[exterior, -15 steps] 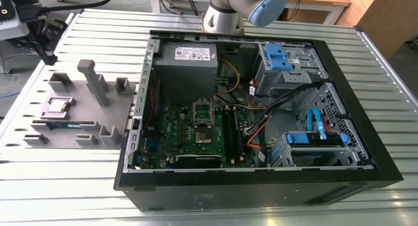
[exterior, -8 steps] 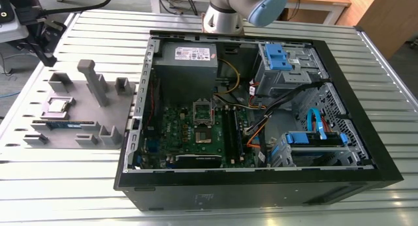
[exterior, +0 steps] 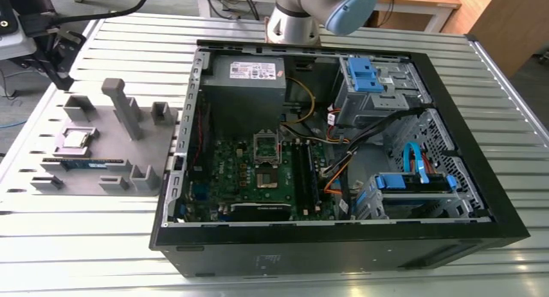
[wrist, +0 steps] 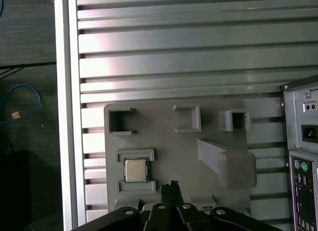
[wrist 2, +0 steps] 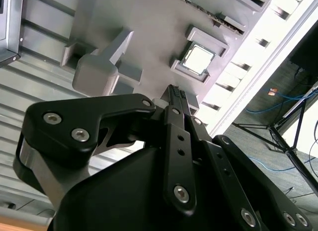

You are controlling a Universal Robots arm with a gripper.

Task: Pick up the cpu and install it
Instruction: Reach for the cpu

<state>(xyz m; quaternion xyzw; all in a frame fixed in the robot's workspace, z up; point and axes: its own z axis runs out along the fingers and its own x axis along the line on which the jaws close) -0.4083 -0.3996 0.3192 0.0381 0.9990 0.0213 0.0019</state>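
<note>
Grey plastic fixture plate (exterior: 99, 126) is the thing to orient by, over on the exterior view's left. The cpu (exterior: 76, 139) sits on it in a little framed nest: small flat square, shiny silver-grey top with a thin darker edge, lying flat. Just below that on the plate lies a long blue-green memory stick (exterior: 81, 162), and a tall grey post (exterior: 125, 107) stands up toward the case side of the plate.

To the exterior view's right of the plate, just beside it, is the open black computer case (exterior: 343, 249). This view gives you the inside of it: green motherboard (exterior: 249, 181) with a metal-framed socket (exterior: 267, 144), power supply (exterior: 249, 72) at the back, blue drive cages (exterior: 369, 78) further right. The arm's silver joint with a pale blue cap (exterior: 348, 8) pokes in at the top, behind the case.

The wrist views give you the gripper (wrist 2: 175, 94) itself. Its black fingers are pinched together on nothing, hanging over the plate (wrist: 169, 151). In the first wrist view the gripper (wrist: 171, 187) has its tips near the cpu (wrist: 135, 170) but clear of it. The second wrist view has the cpu (wrist 2: 198, 57) catching the light, nearly white, on the plate (wrist 2: 149, 32).

Everything rests on a slatted aluminium table (exterior: 86, 245), pretty reflective. Past the table's edge on the far side of the plate from the case, the first wrist view shows dark floor with a loose blue cable (wrist: 25, 99). Wooden furniture (exterior: 489, 14) stands behind, far across from the plate.
</note>
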